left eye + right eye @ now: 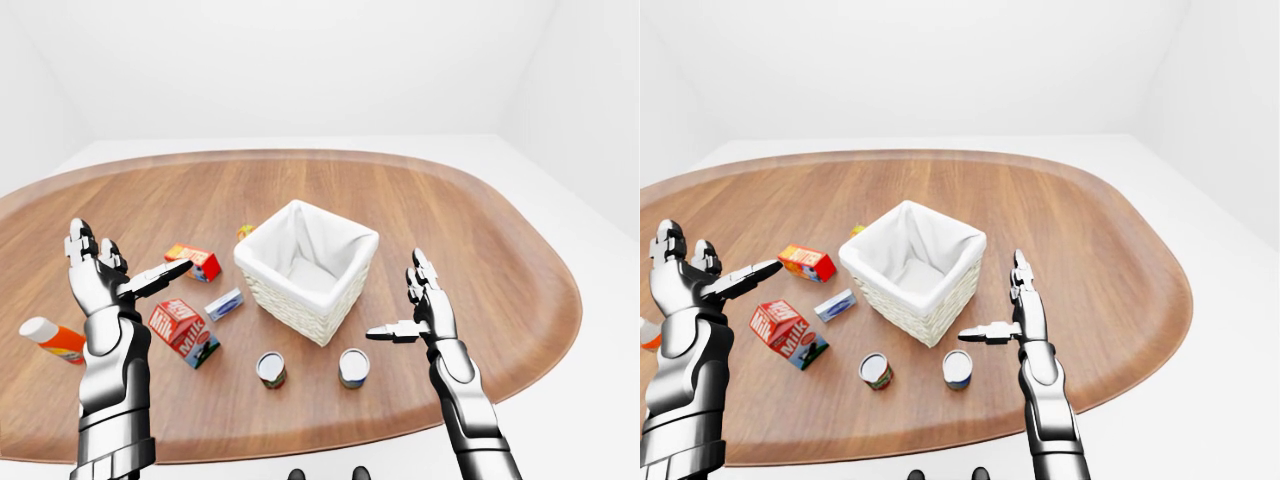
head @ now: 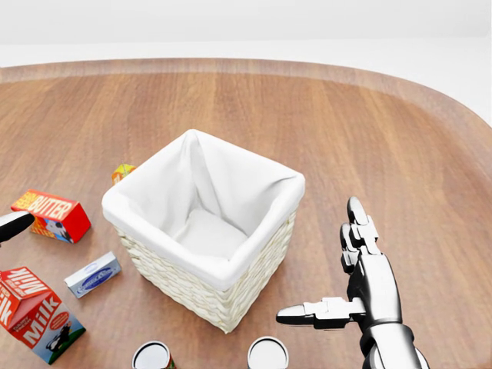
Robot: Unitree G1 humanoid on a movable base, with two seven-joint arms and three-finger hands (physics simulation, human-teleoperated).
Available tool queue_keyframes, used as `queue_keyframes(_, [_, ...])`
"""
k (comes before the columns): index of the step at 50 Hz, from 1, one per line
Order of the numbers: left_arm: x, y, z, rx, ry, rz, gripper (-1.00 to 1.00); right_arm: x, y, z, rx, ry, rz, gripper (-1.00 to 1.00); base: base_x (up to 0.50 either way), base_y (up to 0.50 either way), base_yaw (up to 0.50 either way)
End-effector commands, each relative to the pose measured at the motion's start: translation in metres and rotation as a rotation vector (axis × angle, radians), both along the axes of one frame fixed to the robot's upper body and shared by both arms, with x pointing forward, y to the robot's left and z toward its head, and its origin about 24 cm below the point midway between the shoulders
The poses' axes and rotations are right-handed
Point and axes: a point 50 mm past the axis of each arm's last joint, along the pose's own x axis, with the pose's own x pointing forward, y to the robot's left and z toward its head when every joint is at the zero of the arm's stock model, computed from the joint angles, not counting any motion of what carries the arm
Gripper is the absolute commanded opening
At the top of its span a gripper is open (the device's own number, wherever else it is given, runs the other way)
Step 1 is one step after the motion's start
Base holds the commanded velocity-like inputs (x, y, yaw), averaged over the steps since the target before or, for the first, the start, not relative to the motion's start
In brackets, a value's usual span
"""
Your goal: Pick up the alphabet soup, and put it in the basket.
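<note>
Two small cans stand on the wooden table [image 1: 480, 230] below the basket in the left-eye view. One has a bluish-white label [image 1: 353, 368], the other a red and green label [image 1: 271, 369]. I cannot read either label, so I cannot tell which is the alphabet soup. The white-lined wicker basket [image 1: 285, 300] stands at the table's middle and is empty. My right hand [image 1: 400, 300] is open, raised to the right of the basket and above the bluish can. My left hand [image 1: 130, 255] is open and raised at the left, holding nothing.
A butter box [image 1: 195, 262], a milk carton [image 1: 185, 332] and a small blue-white box [image 1: 224, 304] lie left of the basket. An orange and white bottle [image 1: 50, 340] lies at the far left. A small yellow object [image 1: 245, 231] peeks from behind the basket.
</note>
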Motion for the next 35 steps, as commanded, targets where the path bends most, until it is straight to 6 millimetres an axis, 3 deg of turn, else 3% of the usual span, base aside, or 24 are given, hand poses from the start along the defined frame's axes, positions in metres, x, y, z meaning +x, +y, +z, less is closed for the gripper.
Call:
queue_keyframes(1, [0.0001, 0.0000, -0.0003, 0.001, -0.001, -0.001, 1.00, -0.0002, 0.0004, -0.0003, -0.009, 0.003, -0.001, 1.00, 0.20, 0.00, 0.00])
queue_keyframes(35, [0.0008, 0.0002, -0.0002, -0.001, 0.000, 0.001, 1.00, 0.0009, -0.0003, -0.0011, -0.001, 0.006, -0.006, 1.00, 0.18, 0.00, 0.00])
